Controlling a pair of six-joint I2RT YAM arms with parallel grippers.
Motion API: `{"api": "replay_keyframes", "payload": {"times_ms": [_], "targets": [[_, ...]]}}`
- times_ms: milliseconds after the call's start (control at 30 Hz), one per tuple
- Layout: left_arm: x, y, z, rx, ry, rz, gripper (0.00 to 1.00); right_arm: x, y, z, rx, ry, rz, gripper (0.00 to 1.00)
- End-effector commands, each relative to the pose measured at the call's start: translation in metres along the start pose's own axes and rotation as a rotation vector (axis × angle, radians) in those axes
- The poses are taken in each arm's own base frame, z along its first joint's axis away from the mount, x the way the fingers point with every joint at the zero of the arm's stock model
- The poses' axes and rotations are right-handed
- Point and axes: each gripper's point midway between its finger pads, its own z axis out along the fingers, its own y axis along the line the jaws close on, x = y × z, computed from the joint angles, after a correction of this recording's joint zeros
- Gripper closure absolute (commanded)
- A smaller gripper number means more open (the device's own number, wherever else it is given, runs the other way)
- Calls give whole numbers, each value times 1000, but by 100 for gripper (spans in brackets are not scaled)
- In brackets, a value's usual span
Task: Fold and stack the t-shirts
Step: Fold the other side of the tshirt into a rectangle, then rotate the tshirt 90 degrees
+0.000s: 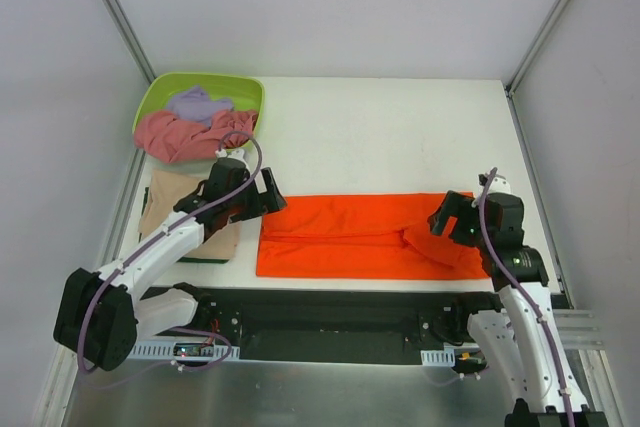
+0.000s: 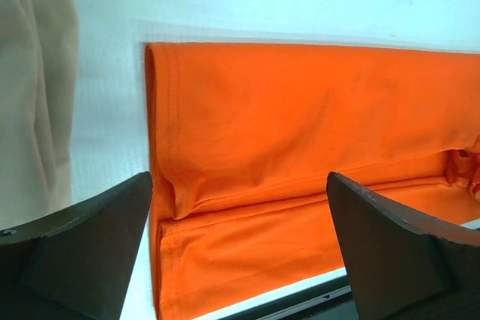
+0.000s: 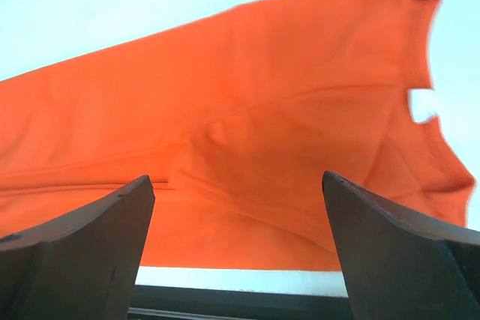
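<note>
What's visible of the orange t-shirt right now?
The orange t-shirt is bright, soft-looking knit cloth. It is folded lengthwise into a long flat band on the white table, close to the arms' edge. Its stitched hem end lies at the left. The right end is rumpled, with layers bunched. A fold line runs along its length. The left gripper and right gripper are open over its two ends, gripping nothing.

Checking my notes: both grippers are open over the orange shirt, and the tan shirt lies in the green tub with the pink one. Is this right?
No: the top external view shows the tan shirt on the table, left of the orange shirt, outside the green tub. The rest holds.
</note>
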Motion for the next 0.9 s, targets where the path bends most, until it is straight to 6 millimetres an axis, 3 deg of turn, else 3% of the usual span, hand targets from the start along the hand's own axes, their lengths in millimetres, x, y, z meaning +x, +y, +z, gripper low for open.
{"api": "replay_keyframes", "payload": {"times_ms": [0,233,433,567,733,867], "targets": [[-15,-34,-7,101,-14,21,1,-12,43,0,-226,-14,27,4],[-1,-60,22,153,102,64,1,12,85,31,-446,203,180,4],[18,-50,51,101,186,44,1,34,97,54,-515,303,250,4],[27,-32,62,34,197,30,1,55,86,67,-457,375,278,4],[34,-24,68,7,218,29,1,85,54,83,-260,488,266,4],[36,-22,69,-2,220,29,1,91,47,92,-215,546,261,4]]}}
